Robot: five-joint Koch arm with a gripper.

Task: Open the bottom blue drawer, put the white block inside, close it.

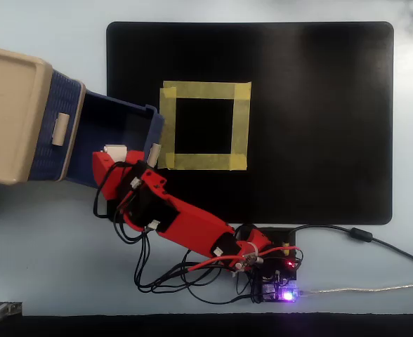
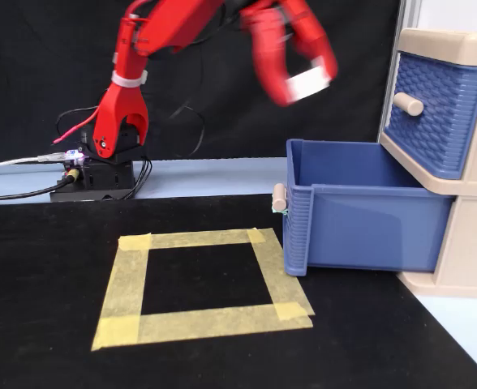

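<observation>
1 of 3 steps looks done: the bottom blue drawer (image 2: 368, 227) is pulled well out of the beige cabinet (image 2: 457, 49), open bin showing in both views, small beige handle (image 2: 280, 197) on its front. Upper blue drawer (image 2: 433, 113) is shut.

Step 2 is in hand. Red claw (image 2: 303, 69) is raised high, closed on the white block (image 2: 307, 81), which sits between the 2 jaws, blurred in the fixed view. Overhead, the claw (image 1: 112, 158) is over the near edge of the open bin, with the block (image 1: 115, 149) showing just above its tip. Block looks to be above the drawer, not in it yet; exact height over the bin is hard to tell.

Yellow tape square (image 1: 204, 126) on the black mat (image 1: 319, 105) is bare.

Left, by my read: lower or drop the block into the bin, let go, pull clear, then push the drawer front back in until flush with the cabinet.
</observation>
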